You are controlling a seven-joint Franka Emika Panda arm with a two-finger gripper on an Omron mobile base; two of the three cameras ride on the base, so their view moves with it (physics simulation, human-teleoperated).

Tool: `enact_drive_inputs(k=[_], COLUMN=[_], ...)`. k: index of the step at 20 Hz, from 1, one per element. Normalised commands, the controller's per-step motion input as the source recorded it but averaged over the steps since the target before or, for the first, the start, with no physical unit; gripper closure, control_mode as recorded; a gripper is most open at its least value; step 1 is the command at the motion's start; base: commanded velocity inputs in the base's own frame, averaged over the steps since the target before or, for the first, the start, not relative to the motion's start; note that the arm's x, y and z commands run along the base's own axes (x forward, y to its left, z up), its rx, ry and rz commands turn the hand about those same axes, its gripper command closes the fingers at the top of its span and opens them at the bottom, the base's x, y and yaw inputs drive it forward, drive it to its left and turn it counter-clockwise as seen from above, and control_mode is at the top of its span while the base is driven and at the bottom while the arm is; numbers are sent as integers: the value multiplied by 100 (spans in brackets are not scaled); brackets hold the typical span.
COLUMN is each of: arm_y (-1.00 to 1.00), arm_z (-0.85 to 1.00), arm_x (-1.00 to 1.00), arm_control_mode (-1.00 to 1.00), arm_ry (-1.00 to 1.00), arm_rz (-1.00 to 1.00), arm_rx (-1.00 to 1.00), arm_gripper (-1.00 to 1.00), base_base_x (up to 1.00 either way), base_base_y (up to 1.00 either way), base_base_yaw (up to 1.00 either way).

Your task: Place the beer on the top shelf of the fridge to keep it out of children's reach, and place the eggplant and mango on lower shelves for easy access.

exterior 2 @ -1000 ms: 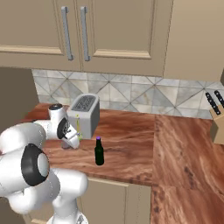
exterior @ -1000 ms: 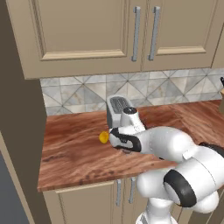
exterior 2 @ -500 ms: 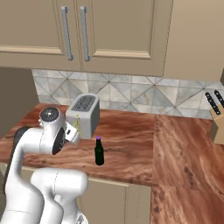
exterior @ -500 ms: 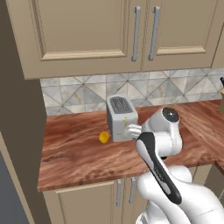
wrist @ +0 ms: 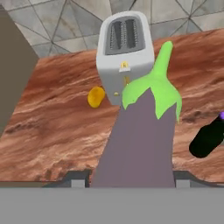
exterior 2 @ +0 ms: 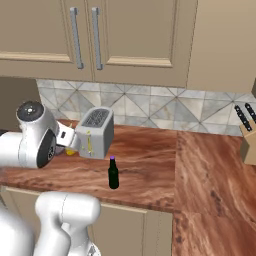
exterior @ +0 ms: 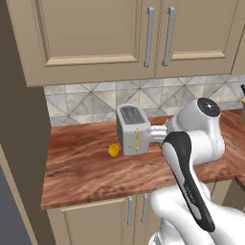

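Eggplant pinched in the claw — lifted for fridge transfer; mango at ten o'clock, beer at three.

The reddish-brown wooden counter is showing a streaked grain with a soft satin sheen right out to its front edge. The boxy silver-grey toaster is looking like smooth brushed metal. The dull purple eggplant with a bright green stem cap is appearing matt and smooth-skinned, the small rounded yellow-orange mango likewise smooth. The slim dark glass beer bottle is looking glossy. The beige panelled cabinet doors are reading as matt painted wood with brushed metal bar handles, and the grey diamond-patterned tile backsplash is looking like faintly mottled stone.
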Motion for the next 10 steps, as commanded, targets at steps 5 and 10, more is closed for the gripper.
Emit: enact_drive_inputs(k=[5,10], arm_y=[0,0], arm_z=[33,26], arm_x=[-66,-41], arm_control_mode=[-100,100], arm_ry=[2,0], arm_rz=[3,4], arm_rx=[-17,-7], arm_gripper=[100,100], base_base_x=[0,-14], base_base_y=[0,0], base_base_yaw=[0,3])
